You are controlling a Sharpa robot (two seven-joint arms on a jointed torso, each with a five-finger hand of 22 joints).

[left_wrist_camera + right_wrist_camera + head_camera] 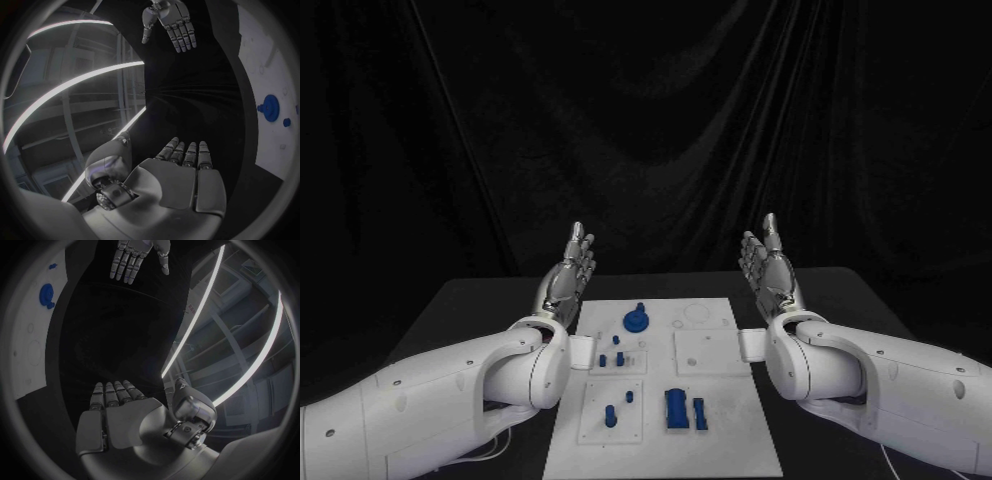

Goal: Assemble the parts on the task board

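Observation:
The white task board (711,380) lies in the middle of the black table. On it are a round blue part with a stem (636,321), several small blue pegs (609,358) and two taller blue blocks (681,409). My left hand (568,273) is raised above the board's left far corner, fingers straight and together, holding nothing. My right hand (769,268) is raised the same way at the board's right far corner. Each wrist view shows its own flat palm (181,180) (119,415), the other hand (170,22) (134,257) opposite, and the round blue part (270,107) (47,295).
The black table (473,300) extends on both sides of the board. A dark curtain (646,130) hangs behind it. My white forearms (473,380) (877,375) flank the board's near half.

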